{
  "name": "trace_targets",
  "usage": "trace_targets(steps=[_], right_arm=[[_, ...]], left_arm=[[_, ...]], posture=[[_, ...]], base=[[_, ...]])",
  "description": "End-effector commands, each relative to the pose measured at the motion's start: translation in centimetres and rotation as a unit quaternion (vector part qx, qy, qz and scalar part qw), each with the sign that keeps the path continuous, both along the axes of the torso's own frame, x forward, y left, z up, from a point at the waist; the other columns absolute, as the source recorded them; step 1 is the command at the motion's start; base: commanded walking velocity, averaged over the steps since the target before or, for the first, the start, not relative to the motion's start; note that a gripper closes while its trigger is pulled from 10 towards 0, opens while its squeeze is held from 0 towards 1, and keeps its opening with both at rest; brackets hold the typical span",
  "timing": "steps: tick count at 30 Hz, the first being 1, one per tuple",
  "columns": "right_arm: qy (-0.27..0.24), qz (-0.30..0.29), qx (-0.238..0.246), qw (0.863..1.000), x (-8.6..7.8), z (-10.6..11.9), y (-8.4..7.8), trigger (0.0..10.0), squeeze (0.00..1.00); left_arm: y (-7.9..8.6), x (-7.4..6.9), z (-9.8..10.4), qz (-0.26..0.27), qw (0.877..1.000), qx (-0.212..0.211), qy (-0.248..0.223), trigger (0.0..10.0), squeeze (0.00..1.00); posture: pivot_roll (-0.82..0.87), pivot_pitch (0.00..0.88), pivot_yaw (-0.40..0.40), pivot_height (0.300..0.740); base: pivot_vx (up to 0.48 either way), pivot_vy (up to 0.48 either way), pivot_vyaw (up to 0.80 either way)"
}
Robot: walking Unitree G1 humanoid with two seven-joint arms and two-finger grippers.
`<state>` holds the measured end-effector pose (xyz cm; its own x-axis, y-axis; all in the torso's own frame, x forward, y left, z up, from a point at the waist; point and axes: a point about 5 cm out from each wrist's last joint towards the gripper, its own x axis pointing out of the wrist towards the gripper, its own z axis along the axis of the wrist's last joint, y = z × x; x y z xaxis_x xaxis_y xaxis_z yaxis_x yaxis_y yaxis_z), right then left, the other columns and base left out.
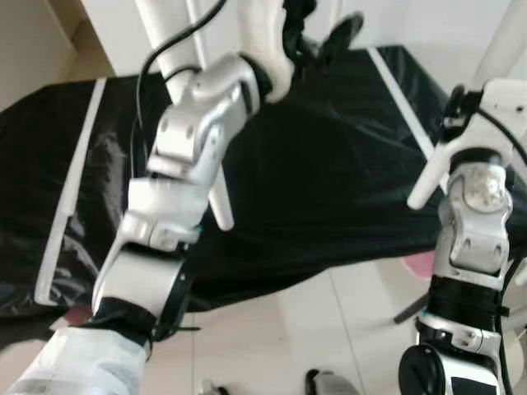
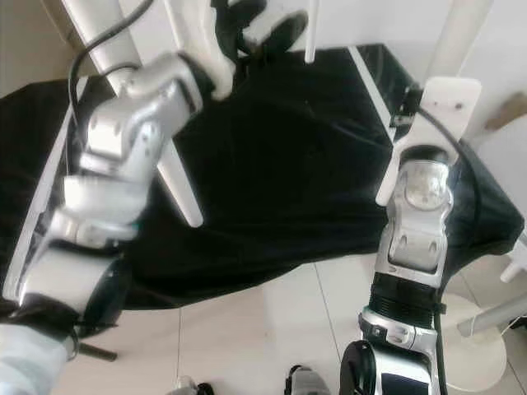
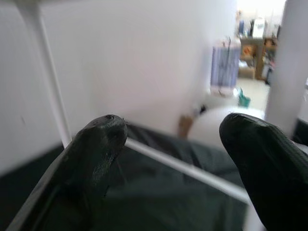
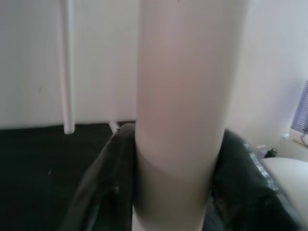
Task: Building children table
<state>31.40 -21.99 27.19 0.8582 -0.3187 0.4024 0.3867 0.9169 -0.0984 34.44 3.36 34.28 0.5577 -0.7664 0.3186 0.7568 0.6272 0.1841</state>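
Nearest the camera, pale floor tiles run under the robot's two raised silver arms. The right gripper has its black fingers closed around a thick white table leg; in the right eye view that leg rises steeply above the right wrist, over the right edge of a surface draped in a glossy black cover.

The left gripper is held higher and farther in, its fingers spread with nothing between them. It hovers among the white parts at the top of the head views, where the black fingertips show against another white leg. A thick white table leg slants down across the cover behind the left forearm. White bars border the cover.

By the look of it, the leg is stiff, smooth and light for its bulk, so likely to slip or twist in a two-finger grip. A hold low on the shaft, near its mounting end, would seem steadiest. The thin bars look easier to bend and are best left unloaded.
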Motion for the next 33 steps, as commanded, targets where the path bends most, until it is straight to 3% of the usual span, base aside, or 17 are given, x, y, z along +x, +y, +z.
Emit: trace_targets(steps=[1, 5, 10, 11, 12, 16, 20, 22, 23, 26, 30, 31, 33], right_arm=[[0.043, 0.006, 0.003, 0.999, 0.4, -2.0, -0.1, 10.0, 1.00], [0.032, 0.038, 0.029, 0.998, 0.4, -2.3, 0.3, 10.0, 1.00], [0.039, 0.049, 0.004, 0.998, -0.1, -3.6, 0.5, 10.0, 1.00], [0.043, 0.048, 0.001, 0.998, -0.4, -4.2, 0.5, 10.0, 1.00], [0.046, 0.050, 0.002, 0.998, -0.6, -4.7, 0.5, 10.0, 1.00], [0.056, 0.037, -0.004, 0.998, -1.2, -6.0, 0.3, 10.0, 1.00], [0.081, 0.002, -0.031, 0.996, -1.8, -7.5, -0.1, 10.0, 1.00], [0.083, -0.005, -0.020, 0.996, -1.9, -7.9, -0.3, 10.0, 1.00], [0.086, -0.014, -0.011, 0.996, -2.3, -8.4, -0.4, 10.0, 0.00], [0.108, -0.013, -0.009, 0.994, -3.2, -10.4, 0.0, 10.0, 0.00], [0.114, -0.005, -0.009, 0.993, -3.7, -11.1, 0.2, 10.0, 0.00], [0.123, 0.017, -0.027, 0.992, -4.5, -12.5, 0.6, 10.0, 0.00], [0.127, 0.026, -0.038, 0.991, -4.9, -13.0, 0.8, 10.0, 0.00]], left_arm=[[0.3, 0.1, -1.0, -0.003, 1.000, 0.022, 0.013, 10.0, 1.00], [0.4, -0.9, -3.0, -0.024, 0.998, 0.049, 0.026, 10.0, 1.00], [1.0, -2.5, -5.4, -0.048, 0.996, 0.076, 0.021, 10.0, 1.00], [1.3, -3.1, -6.0, -0.052, 0.996, 0.072, 0.020, 10.0, 0.37], [1.5, -3.5, -6.5, -0.049, 0.996, 0.068, 0.019, 10.0, 0.00], [2.3, -4.0, -8.1, -0.038, 0.997, 0.061, 0.042, 10.0, 0.00], [3.2, -4.9, -10.6, -0.026, 0.995, 0.081, 0.054, 10.0, 0.00], [3.4, -5.1, -11.1, -0.024, 0.995, 0.083, 0.060, 10.0, 0.00], [3.7, -5.6, -12.2, -0.018, 0.994, 0.083, 0.074, 10.0, 0.00], [4.8, -6.4, -15.1, 0.015, 0.991, 0.063, 0.119, 10.0, 0.00], [5.3, -6.6, -16.0, 0.034, 0.988, 0.054, 0.140, 10.0, 0.00], [6.1, -6.9, -17.8, 0.066, 0.983, 0.053, 0.162, 10.0, 0.00], [6.5, -7.0, -18.6, 0.079, 0.981, 0.057, 0.167, 10.0, 0.00]], posture=[[-0.10, 0.151, 0.041, 0.740], [-0.09, 0.151, 0.036, 0.740], [-0.08, 0.144, 0.021, 0.740], [-0.08, 0.143, 0.022, 0.740], [-0.08, 0.142, 0.021, 0.740], [-0.07, 0.137, 0.016, 0.740], [-0.06, 0.130, 0.007, 0.740], [-0.06, 0.130, 0.007, 0.740], [-0.05, 0.125, 0.009, 0.740], [-0.05, 0.122, 0.008, 0.740], [-0.05, 0.120, 0.007, 0.740], [-0.04, 0.112, 0.010, 0.740], [-0.04, 0.109, 0.010, 0.740]], base=[[0.000, 0.000, 0.00], [0.000, 0.000, 0.00], [0.000, 0.000, 0.00], [0.000, 0.000, 0.00], [0.000, 0.000, 0.00], [0.000, 0.000, 0.00], [0.000, 0.000, 0.00], [0.000, 0.000, 0.00], [0.000, 0.000, 0.00], [0.000, 0.000, 0.00], [0.000, 0.000, 0.00], [0.000, 0.000, 0.00], [0.000, 0.000, 0.00]])
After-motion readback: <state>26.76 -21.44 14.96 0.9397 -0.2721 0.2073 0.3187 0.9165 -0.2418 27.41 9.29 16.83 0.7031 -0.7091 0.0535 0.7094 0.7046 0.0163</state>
